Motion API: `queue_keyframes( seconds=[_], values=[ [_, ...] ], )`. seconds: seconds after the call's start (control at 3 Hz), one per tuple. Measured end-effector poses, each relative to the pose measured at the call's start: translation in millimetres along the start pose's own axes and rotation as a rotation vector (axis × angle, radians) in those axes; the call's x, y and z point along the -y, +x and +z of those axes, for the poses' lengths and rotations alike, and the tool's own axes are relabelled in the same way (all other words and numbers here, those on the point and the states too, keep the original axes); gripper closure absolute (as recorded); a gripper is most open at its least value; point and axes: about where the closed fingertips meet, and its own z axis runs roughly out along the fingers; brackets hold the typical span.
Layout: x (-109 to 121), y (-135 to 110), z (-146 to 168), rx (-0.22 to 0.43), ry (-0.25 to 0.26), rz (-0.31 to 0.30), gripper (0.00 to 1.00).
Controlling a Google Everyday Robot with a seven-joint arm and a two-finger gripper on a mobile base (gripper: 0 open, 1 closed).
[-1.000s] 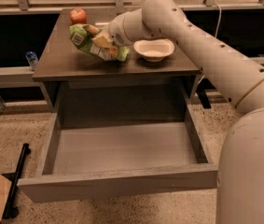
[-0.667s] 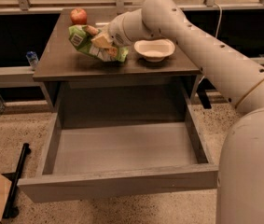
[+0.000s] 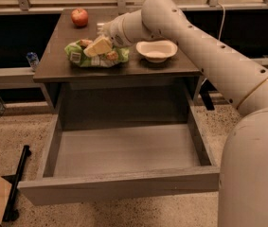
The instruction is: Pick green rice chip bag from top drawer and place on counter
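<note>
The green rice chip bag [image 3: 92,57] lies on the counter [image 3: 138,69] at its front left. My gripper [image 3: 99,45] reaches in from the right and is just above the bag, wide open. One pale finger [image 3: 98,46] shows across the bag; the other shows beyond it, spread apart from the first. The top drawer [image 3: 124,150] is pulled fully out below the counter, and its pale grey bottom is bare.
A white bowl [image 3: 156,50] stands on the counter just right of the bag. A red apple [image 3: 79,17] sits at the back left corner. A small bottle [image 3: 32,60] is on the ledge to the left. A black bar [image 3: 15,186] lies on the floor.
The gripper has opened and let go of the bag. The bag was tilted and raised before and now rests flat on the counter.
</note>
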Motion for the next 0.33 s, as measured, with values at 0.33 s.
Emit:
queue_keyframes(
  seconds=[0.33],
  values=[
    [-0.7,0.1,0.9,0.000,-0.002,0.000,0.00]
  ],
)
